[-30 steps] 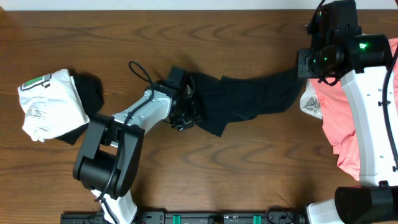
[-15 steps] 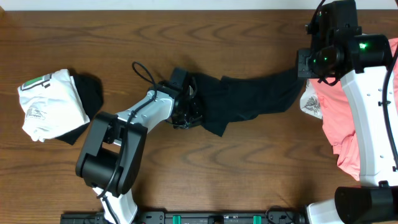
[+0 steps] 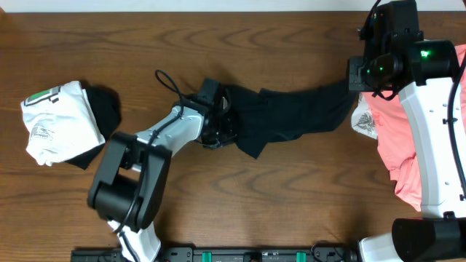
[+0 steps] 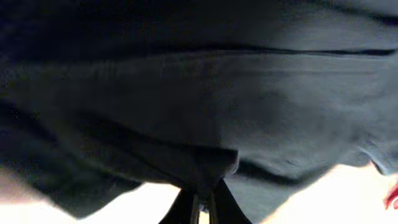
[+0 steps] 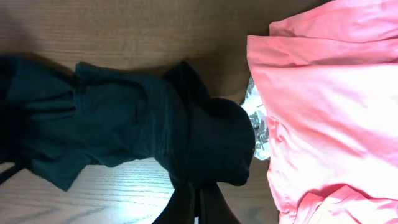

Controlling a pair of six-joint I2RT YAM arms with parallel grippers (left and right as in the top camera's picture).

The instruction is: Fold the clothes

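Brown wood-grain table (image 3: 291,211) runs wall to wall under both arms, and the black shirt (image 3: 284,113) lies drawn out across its middle in one long, narrow band. Taking the far edge as twelve o'clock, its long axis runs roughly from nine to a little above three.

The left gripper (image 4: 203,206) sits at the nine o'clock end, its jaws pressed together on a pinch of the dark cloth. From there the whole garment lies toward three. The right gripper (image 5: 199,204) has the opposite end, jaws together with a bunched fold of the same shirt between them, so the shirt lies toward nine from it. Each arm is nearest its own end, with neither near the middle.

Whether the band is clear of the wood or dragging on it, I cannot tell.

Salmon-pink garments (image 3: 386,145) are heaped at three o'clock, just beside the right-hand end. A white garment (image 3: 58,120) with green print rests on a second black garment (image 3: 108,109) at nine o'clock, well apart from the shirt.

To my eye, spreading it flat means pulling along that nine-to-three line.
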